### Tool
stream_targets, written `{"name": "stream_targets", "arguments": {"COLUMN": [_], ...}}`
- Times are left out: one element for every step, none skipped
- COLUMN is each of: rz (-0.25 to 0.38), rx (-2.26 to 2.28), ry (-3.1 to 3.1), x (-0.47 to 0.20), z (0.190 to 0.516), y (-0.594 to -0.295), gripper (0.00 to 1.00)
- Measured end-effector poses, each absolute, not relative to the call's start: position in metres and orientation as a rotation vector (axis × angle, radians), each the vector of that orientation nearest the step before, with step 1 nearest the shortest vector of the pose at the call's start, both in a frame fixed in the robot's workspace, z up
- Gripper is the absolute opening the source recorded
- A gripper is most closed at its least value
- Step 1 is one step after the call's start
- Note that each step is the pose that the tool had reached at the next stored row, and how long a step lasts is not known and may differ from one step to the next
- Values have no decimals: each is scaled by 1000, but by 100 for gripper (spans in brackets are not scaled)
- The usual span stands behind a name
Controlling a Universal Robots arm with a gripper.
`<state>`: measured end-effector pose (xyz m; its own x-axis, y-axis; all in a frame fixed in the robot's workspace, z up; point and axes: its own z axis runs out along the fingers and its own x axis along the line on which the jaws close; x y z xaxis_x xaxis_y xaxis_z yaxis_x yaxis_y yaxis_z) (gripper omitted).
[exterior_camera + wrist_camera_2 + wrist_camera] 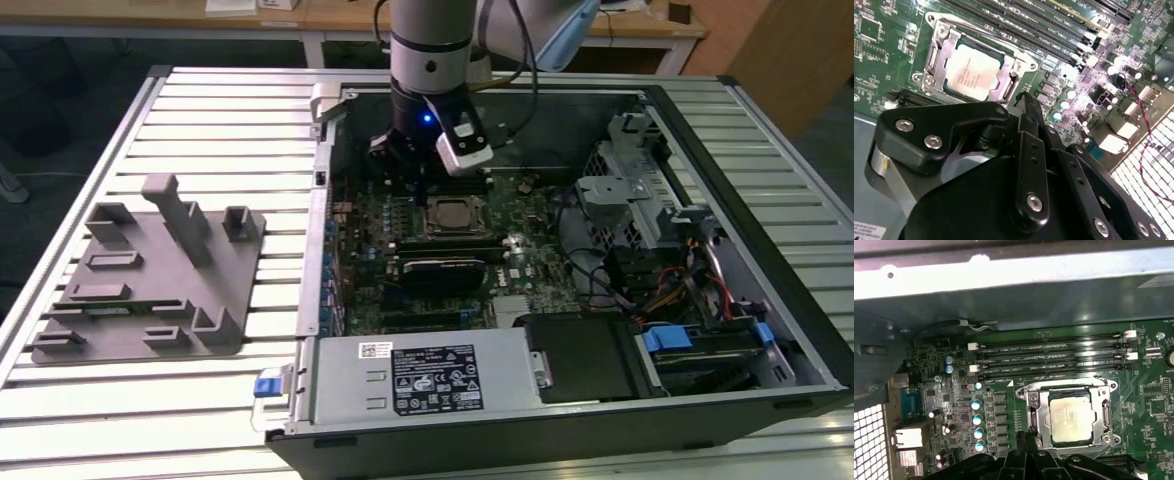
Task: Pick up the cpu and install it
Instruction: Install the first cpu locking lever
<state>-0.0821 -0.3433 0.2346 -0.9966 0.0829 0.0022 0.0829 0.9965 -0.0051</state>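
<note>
— Where is the cpu (454, 212)?

— It lies flat in the metal socket frame (1034, 412) on the green motherboard (1149, 400), silvery top plate facing up. In both wrist views it sits square within that frame (936, 60), with the frame's edges all round it.

— And the claw (419, 192)?

— It hangs inside the open computer case (694, 120), pointing down at the board, just to the exterior view's left of the socket. In the first wrist view its tips (1025, 436) are beside the frame's edge, clear of the cpu (1070, 417).

— Is it holding anything?

— No. In the second wrist view the claw (1026, 100) has its two fingers drawn together with nothing between them, and the cpu (974, 72) is apart from them. Whether the tips touch the board, I cannot tell.

— What else is close by?

— A bank of long black memory slots (1054, 360) runs along one side of the socket, and a row of blue-topped capacitors (976, 420) stands on another side.

— Outside the case?

— The case rests on a slatted metal bench (200, 110). A grey fixture tray (147, 290) with upright posts stands on the bench at the exterior view's left, well apart from the arm. The power supply (414, 375) fills the left part of the case's near edge.
</note>
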Motion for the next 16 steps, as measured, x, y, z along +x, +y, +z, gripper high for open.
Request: {"name": "stream_targets", "arguments": {"rz": [8,8,8,8,8,8,8,8,8,8,8,8,7,7,7,7], "rx": [-130,-130,-130,-130,-130,-130,-130,-130,-130,-130,-130,-130,-130,-130,-130,-130], "ry": [-3137,-3137,-3137,-3137,-3137,-3137,-3137,-3137,-3137,-3137,-3137,-3137,-3137,-3137,-3137,-3137], "x": [-82,-82,-82,-82,-82,-82,-82,-82,-82,-82,-82,-82,-82,-82,-82,-82], "z": [236,237,238,240,241,242,244,245,246,247,247,248,248,248,248,248], "y": [-343,-343,-343,-343,-343,-343,-343,-343,-343,-343,-343,-343,-343,-343,-343,-343], "gripper": [11,11,11,11,11,11,11,11,11,11,11,11,11,11,11,11]}}
